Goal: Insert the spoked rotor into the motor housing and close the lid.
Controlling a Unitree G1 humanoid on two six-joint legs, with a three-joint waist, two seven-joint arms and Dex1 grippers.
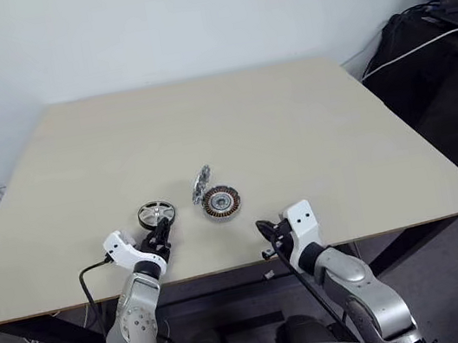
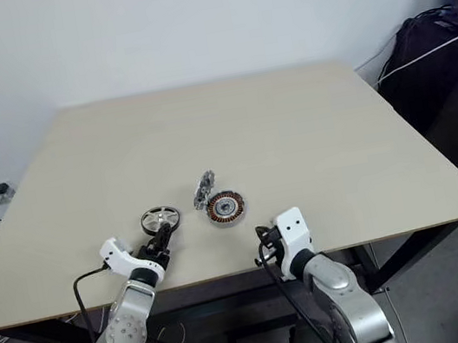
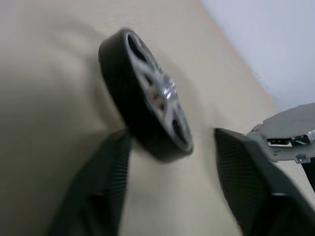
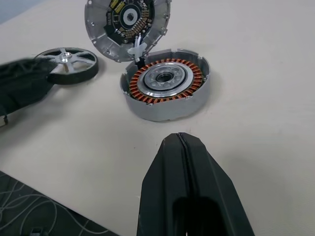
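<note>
- The spoked rotor [image 1: 156,212] lies flat on the surface [image 1: 292,126], near its front edge.
- The left tool [image 1: 163,233] sits at the rotor's near side, fingers [image 3: 106,182] apart with the rotor's rim between them; whether they grip it cannot be told.
- The motor housing [image 4: 166,88] rests beside the rotor, toward the right edge, copper winding exposed.
- The lid [image 4: 127,27] leans tilted against the housing's far rim.
- The right tool [image 4: 183,172] is clenched, empty, near the front edge.
</note>
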